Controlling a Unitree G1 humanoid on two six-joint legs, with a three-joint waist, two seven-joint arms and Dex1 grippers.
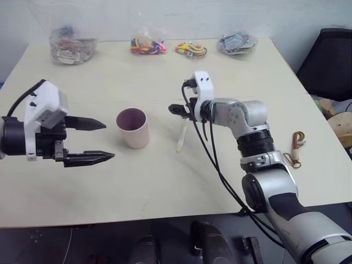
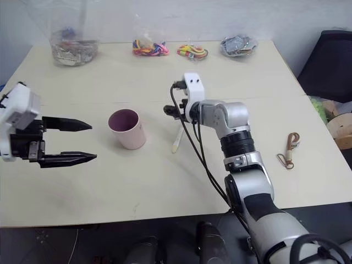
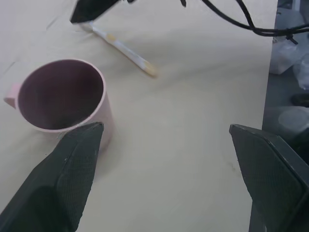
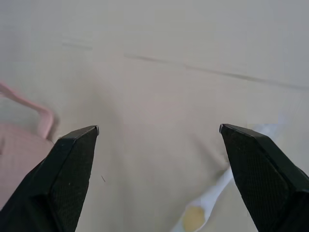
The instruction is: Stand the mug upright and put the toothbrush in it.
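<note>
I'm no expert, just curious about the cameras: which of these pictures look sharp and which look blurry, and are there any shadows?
Left eye view: even light, mug crisp, with a faint shadow on the table. Left wrist view: mug sharp, toothbrush slightly soft beyond it. Right wrist view: hazy and washed out, the toothbrush and mug blurred at its edges, while the right gripper fingers look sharper.

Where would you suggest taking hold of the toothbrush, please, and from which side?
Probably mid-handle, from above. The toothbrush lies flat on the table, slim, so fingers should straddle its width. The open right end effector already hovers over it, beside the upright mug.
</note>
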